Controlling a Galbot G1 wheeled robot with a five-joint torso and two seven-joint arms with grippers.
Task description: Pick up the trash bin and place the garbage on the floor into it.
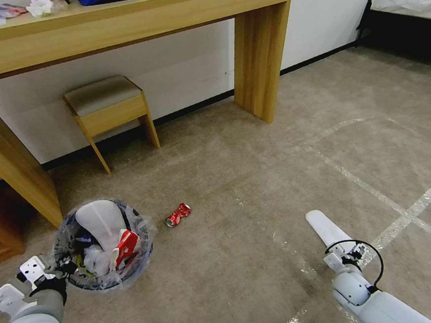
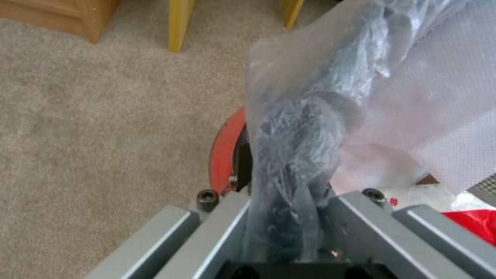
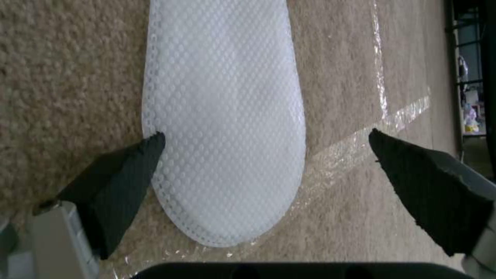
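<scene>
Right gripper (image 3: 266, 155) low over carpet floor (image 1: 257, 177), fingers (image 3: 119, 182) spread wide, straddling rounded end of white insole (image 3: 224, 128); one finger tip touches insole edge, other well apart. Left gripper (image 2: 284, 228) clamped on plastic liner of trash bin (image 1: 101, 243). Crushed red can (image 1: 178, 215) on floor just beside bin.
</scene>
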